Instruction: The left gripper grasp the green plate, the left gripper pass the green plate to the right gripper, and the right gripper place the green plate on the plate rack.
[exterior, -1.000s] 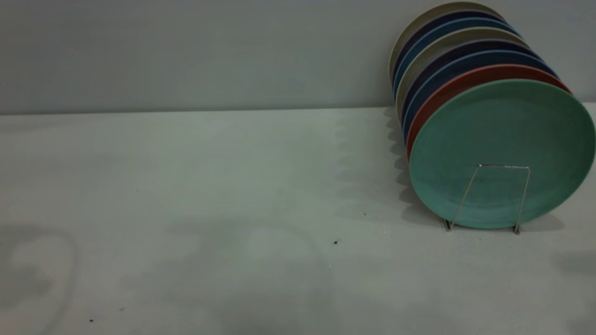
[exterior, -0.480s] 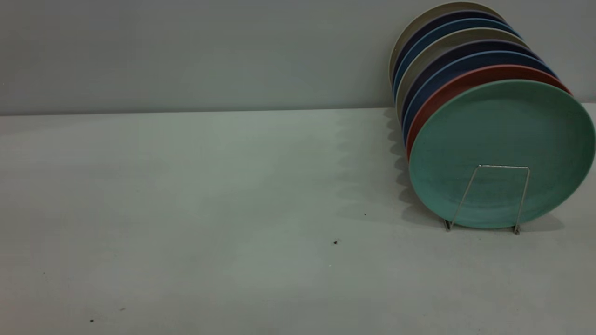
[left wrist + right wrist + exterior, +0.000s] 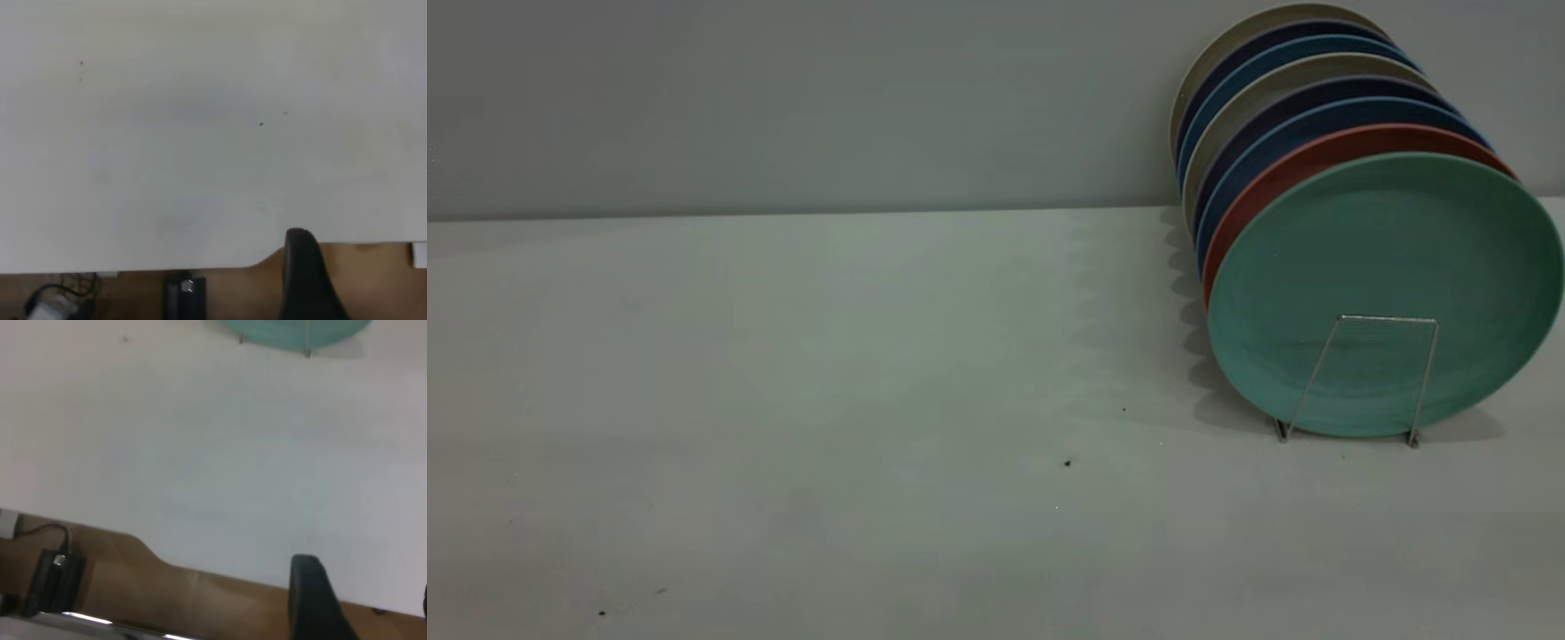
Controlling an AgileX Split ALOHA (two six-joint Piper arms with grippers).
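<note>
Over at the left, the left gripper (image 3: 303, 277) hanging above the near edge of the tabletop (image 3: 783, 356), only a dark sliver of it in its own wrist view; it is parted. Nothing held within sight, and nothing of the task on the bare stretch ahead of it.

Farther right, the right gripper (image 3: 313, 600) likewise above the near edge, partly open, with nothing visibly in it. Straight out from it across the tabletop, well apart, the lower rim of the green plate (image 3: 293, 330).

Toward the right edge and the wall-side edge, the plate rack (image 3: 1374, 373) with a full row on it. Frontmost in the row, the green plate (image 3: 1387, 293), standing on edge and tilted back, its face turned to the open tabletop, held behind the front wire loop. Just behind it a salmon-pink plate (image 3: 1280, 178), then dark blue plates (image 3: 1254, 142) and pale ones.

Judged from this: plate seated in the rack, task seemingly finished. Nearer arm by far: the right. For any further reach, plate lying forward of that gripper, across the tabletop.
</note>
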